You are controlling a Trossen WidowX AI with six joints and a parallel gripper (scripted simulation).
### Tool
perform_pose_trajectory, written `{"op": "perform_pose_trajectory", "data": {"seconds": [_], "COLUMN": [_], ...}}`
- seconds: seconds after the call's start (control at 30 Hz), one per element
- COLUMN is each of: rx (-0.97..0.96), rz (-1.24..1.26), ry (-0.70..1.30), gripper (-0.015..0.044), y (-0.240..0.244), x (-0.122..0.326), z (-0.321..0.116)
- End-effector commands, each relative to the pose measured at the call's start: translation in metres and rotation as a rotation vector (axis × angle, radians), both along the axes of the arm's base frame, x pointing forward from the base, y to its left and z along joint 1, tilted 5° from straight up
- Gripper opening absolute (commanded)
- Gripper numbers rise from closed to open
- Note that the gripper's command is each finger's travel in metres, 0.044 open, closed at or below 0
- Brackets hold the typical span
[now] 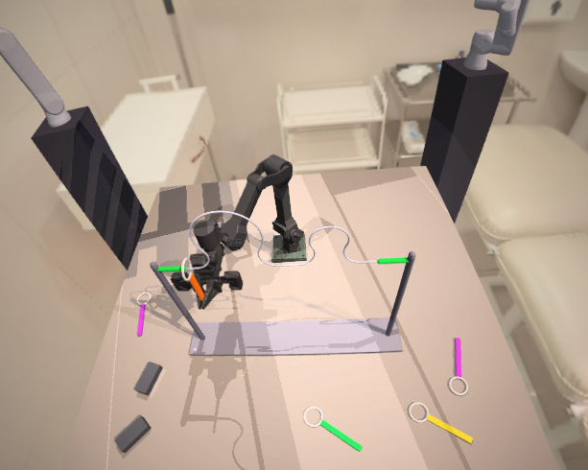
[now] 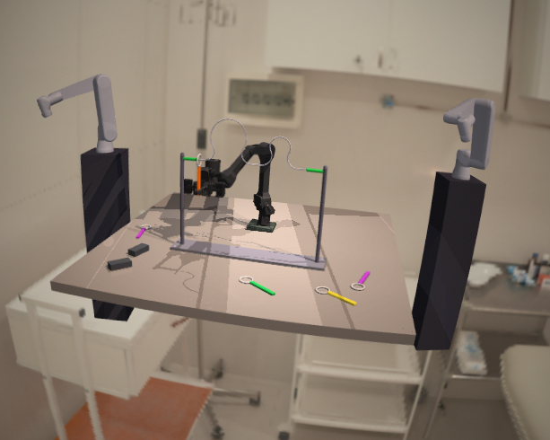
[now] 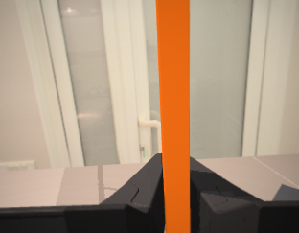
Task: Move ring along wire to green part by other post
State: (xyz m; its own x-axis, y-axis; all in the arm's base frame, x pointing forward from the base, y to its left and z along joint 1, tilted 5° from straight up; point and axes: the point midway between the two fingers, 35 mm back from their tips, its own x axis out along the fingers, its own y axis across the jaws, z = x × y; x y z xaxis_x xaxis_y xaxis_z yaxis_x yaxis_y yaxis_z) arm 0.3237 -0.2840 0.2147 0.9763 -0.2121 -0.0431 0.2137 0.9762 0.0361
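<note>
The ring point(image 1: 183, 262) point(image 2: 198, 154) is around the wire at the inner end of the left green part point(image 1: 169, 269) point(image 2: 189, 159), where the thin grey wire point(image 1: 262, 242) point(image 2: 228, 118) begins. Whether it touches the wire is too small to tell. Its orange handle point(image 1: 197, 286) point(image 2: 198, 177) point(image 3: 174, 95) points down. My gripper point(image 1: 201, 303) point(image 3: 171, 161) is shut on the handle's lower part, below the wire; its fingertips are hidden in the exterior view. The other green part point(image 1: 392, 260) point(image 2: 315, 170) is at the right post point(image 1: 400, 293) point(image 2: 320, 213).
The left post point(image 1: 177, 301) point(image 2: 181, 203) stands close beside my gripper. The grey wire bends up in a large loop near my forearm, dips, then rises again. Loose rings with magenta, green and yellow handles and two dark blocks lie on the table.
</note>
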Motion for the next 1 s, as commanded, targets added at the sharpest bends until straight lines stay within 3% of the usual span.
{"op": "perform_pose_trajectory", "data": {"seconds": [0.0, 0.5, 0.97], "rx": [0.005, 0.079, 0.276], "rz": [-0.002, -0.006, -0.015], "ry": [-0.005, -0.020, -0.060], "gripper": [-0.0150, -0.0150, -0.0150], "y": [0.005, 0.029, 0.066], "x": [0.001, 0.006, 0.014], "z": [0.002, 0.004, 0.011]}}
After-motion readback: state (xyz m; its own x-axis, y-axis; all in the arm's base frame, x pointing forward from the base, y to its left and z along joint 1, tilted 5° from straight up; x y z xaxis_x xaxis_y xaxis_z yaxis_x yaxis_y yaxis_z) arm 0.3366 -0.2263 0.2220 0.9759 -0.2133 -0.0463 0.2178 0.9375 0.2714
